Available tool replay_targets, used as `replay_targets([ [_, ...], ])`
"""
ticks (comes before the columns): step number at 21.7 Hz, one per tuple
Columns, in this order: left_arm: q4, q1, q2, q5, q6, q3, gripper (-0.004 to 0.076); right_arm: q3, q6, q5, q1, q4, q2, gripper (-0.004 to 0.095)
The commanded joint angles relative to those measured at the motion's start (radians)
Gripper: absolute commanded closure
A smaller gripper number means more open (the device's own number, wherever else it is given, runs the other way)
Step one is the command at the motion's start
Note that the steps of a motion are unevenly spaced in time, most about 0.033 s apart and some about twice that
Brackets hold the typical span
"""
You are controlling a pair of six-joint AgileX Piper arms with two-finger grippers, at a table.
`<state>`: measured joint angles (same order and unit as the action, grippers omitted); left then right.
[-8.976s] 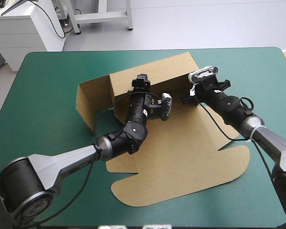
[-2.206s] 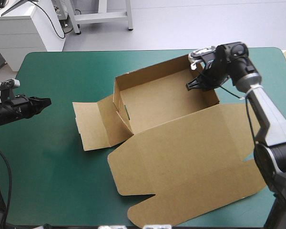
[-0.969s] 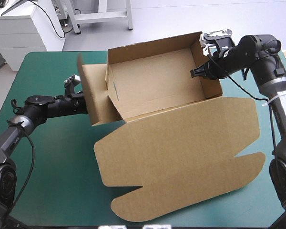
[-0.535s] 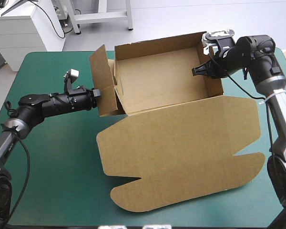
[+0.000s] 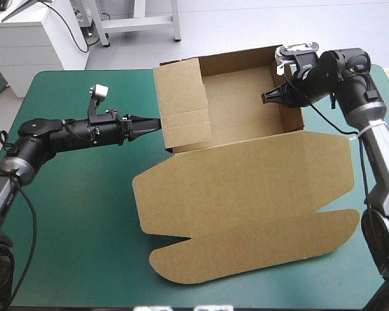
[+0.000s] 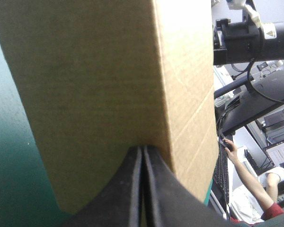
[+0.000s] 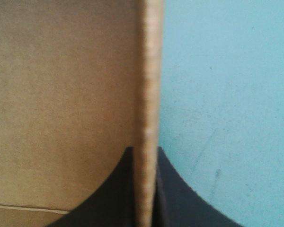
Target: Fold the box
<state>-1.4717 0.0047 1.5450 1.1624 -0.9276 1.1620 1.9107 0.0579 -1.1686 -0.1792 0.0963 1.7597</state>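
Corrugated brown box [image 5: 246, 194]: right gripper [image 5: 266, 98] clamps right wall, edge-on in wrist view; left gripper [image 5: 154, 121], clenched, abuts left flap

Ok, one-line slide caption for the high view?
Left gripper, jaws shut, presses the box's left flap inward while right gripper clamps the right wall; lid flat.

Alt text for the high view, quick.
Brown box sits as an open tray on the teal-green table, lid flat toward the near edge. Right gripper is shut on its right wall; left gripper, shut, touches the left flap, tipped inward.
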Motion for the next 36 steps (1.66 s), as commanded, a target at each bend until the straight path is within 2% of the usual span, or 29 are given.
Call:
replay_targets([
  [1, -0.039, -0.008, -0.041, 0.028, -0.011, 0.031, 0.0701, 0.027, -0.01, 0.044, 0.005, 0.018, -0.05, 0.0927],
  [2, -0.034, -0.008, -0.041, 0.028, -0.011, 0.031, 0.0675, 0.027, -0.011, 0.044, 0.005, 0.018, -0.05, 0.0927],
  [4, -0.032, -0.008, -0.041, 0.03, -0.011, 0.031, 0.0561, 0.027, -0.011, 0.044, 0.005, 0.018, -0.05, 0.0927],
  [6, -0.034, -0.008, -0.041, 0.055, -0.011, 0.031, 0.0377, 0.027, -0.011, 0.042, 0.005, 0.018, -0.05, 0.0927],
  [8, -0.052, -0.008, -0.041, 0.087, -0.011, 0.031, 0.0253, 0.027, -0.009, 0.033, 0.005, 0.018, -0.05, 0.0927],
  [9, -0.068, -0.008, -0.041, 0.1, -0.011, 0.031, 0.0223, 0.027, -0.006, 0.028, 0.005, 0.018, -0.05, 0.0927],
  [15, -0.078, -0.008, -0.041, 0.081, -0.011, 0.031, 0.0225, 0.027, -0.006, 0.014, -0.011, 0.0, -0.053, 0.0927],
  [20, -0.139, -0.008, -0.04, -0.055, -0.007, 0.031, 0.0239, 0.029, -0.065, 0.045, -0.097, -0.147, -0.063, 0.0927],
  [24, -0.122, -0.019, -0.037, -0.058, -0.004, 0.031, 0.0273, 0.032, -0.163, 0.059, -0.17, -0.238, -0.065, 0.0927],
  [27, -0.07, -0.054, -0.037, -0.088, -0.004, 0.031, 0.0276, 0.041, -0.179, 0.088, -0.209, -0.243, -0.065, 0.0927],
  [29, 0.004, -0.086, -0.037, -0.16, -0.002, 0.031, 0.0276, 0.065, -0.179, 0.1, -0.246, -0.27, -0.065, 0.0926],
  [32, 0.113, -0.128, -0.037, -0.305, 0.087, 0.031, 0.0276, 0.126, -0.208, 0.089, -0.299, -0.376, -0.065, 0.0927],
  [36, 0.129, -0.199, -0.037, -0.517, 0.155, 0.031, 0.0276, 0.171, -0.208, 0.078, -0.349, -0.405, -0.065, 0.0926],
])
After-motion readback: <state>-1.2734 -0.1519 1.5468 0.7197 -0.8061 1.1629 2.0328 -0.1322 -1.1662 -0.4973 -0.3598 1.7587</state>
